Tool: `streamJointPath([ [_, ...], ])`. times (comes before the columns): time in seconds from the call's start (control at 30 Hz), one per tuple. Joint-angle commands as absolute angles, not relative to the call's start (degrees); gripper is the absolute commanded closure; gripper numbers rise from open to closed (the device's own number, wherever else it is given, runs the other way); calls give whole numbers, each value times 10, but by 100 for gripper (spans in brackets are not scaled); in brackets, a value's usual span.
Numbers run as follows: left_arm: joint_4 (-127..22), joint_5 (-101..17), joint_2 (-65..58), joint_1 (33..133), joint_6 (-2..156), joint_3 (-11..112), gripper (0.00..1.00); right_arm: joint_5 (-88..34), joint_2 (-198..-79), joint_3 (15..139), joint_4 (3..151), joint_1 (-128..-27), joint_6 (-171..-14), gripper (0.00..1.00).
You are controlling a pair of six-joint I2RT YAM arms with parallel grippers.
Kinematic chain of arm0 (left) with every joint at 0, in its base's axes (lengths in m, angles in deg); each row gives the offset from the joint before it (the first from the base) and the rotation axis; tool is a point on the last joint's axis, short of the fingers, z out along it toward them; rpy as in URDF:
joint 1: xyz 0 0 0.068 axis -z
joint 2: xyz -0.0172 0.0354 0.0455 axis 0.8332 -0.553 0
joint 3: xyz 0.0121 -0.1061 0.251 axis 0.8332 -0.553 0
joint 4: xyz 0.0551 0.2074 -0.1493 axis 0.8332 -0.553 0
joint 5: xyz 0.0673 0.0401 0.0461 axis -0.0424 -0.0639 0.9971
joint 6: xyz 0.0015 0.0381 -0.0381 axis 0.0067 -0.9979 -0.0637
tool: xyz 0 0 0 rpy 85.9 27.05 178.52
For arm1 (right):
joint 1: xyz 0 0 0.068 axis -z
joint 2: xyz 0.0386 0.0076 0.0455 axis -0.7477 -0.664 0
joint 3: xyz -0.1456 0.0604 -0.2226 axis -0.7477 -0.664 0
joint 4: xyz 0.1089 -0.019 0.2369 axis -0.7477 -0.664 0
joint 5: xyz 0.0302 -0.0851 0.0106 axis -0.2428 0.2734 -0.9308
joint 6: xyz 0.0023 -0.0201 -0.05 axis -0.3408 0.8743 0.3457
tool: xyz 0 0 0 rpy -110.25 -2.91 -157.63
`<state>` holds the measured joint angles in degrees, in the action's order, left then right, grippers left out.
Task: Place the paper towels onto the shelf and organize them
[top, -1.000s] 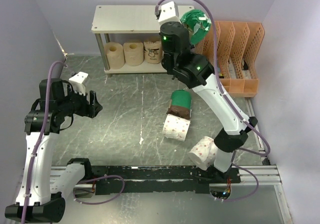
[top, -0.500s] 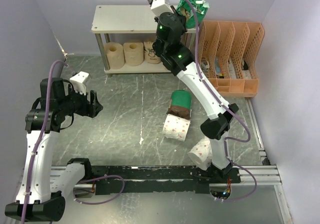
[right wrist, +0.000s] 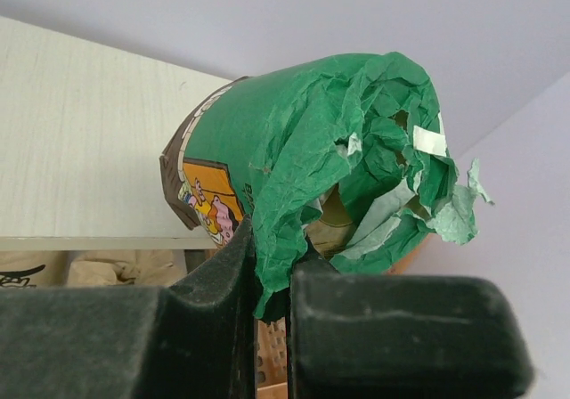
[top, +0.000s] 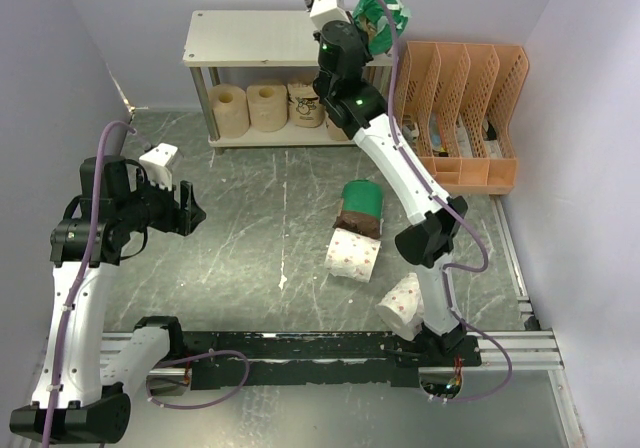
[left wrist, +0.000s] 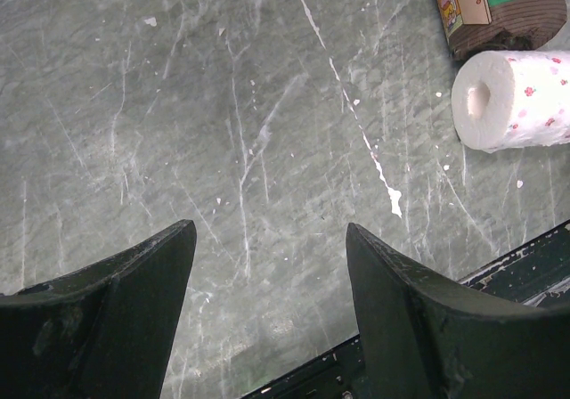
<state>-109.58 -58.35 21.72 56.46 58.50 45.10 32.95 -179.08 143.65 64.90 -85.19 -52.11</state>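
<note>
Farthest from the shelf [top: 250,40], a white pink-dotted roll [top: 404,304] lies beside the right arm's base.

Left tool [top: 190,211]: released, fingers wide apart with nothing between them, well to the left front of the shelf. Only its wrist view shows the hollow core of a second pink-dotted roll [left wrist: 512,98] and the printed label on the green-wrapped roll [left wrist: 499,7] touching it. Both sit on the counter [top: 250,228] in front of the shelf.

Lower tier, clearest in the top view: a plain tan roll [top: 230,111], a second plain tan roll [top: 267,106] and a labelled tan roll [top: 306,102].

Right tool [right wrist: 272,279]: clenched on the crumpled wrapper of the held green-wrapped roll [right wrist: 294,141], at the right end of the top board. Whether the roll touches the board cannot be told.
</note>
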Motion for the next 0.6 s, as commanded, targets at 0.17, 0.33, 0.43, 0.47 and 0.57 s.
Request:
streamJointPath([
  [0.17, -1089, -594, 227, 558, 581, 452, 21, 271, -1816, 1467, 696, -821, -544, 100],
  [0.33, -1089, -596, 225, 558, 580, 452, 21, 252, -1828, 1468, 670, -811, -577, 90],
  [0.43, -1089, -597, 222, 558, 580, 452, 21, 259, -1820, 1451, 684, -813, -585, 69],
  [0.47, -1089, -596, 222, 558, 580, 452, 21, 259, -1814, 1444, 694, -813, -584, 62],
  [0.57, -1090, -592, 225, 558, 580, 452, 21, 246, -1795, 1438, 717, -823, -583, 43],
])
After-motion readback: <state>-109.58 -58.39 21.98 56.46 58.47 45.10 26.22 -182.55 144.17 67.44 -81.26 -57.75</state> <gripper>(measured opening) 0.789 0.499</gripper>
